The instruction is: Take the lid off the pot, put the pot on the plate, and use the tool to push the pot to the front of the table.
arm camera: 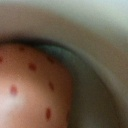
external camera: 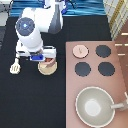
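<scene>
The pink pot (external camera: 50, 62) hangs above the tan plate (external camera: 48, 70) on the black table (external camera: 30, 105), its reddish inside showing. My gripper (external camera: 38, 57) holds the pot by its edge, on the exterior view's left. The cream spatula (external camera: 16, 66) lies further left on the table. Over on the stove counter, the pale-pink lid (external camera: 80, 50) rests near its top-left corner. Up close, the wrist view shows a pink thing with red dots (arm camera: 27, 85) beside a pale curved rim (arm camera: 95, 45).
The pinkish-brown stove counter (external camera: 120, 75) fills the exterior view's right, with three black burners (external camera: 83, 68). A large grey-green sink (external camera: 94, 106) with its faucet stands at the bottom right. The white arm (external camera: 37, 25) reaches down from the top.
</scene>
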{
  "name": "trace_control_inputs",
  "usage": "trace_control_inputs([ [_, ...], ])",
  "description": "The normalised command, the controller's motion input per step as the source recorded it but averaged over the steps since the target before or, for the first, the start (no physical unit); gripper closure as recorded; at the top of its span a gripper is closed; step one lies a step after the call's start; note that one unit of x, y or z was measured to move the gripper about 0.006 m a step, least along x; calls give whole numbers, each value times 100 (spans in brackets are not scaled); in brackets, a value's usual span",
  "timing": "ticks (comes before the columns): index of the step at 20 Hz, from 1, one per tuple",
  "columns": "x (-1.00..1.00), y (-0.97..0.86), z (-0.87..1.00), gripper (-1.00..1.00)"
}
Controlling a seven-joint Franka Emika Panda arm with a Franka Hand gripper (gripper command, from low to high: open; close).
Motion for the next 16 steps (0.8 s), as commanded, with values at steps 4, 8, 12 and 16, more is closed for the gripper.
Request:
trace_control_inputs([
  [4,0,-5,-19,100],
  [8,3,-4,-14,100],
  [12,7,-27,-21,100],
  [16,7,-28,-13,100],
])
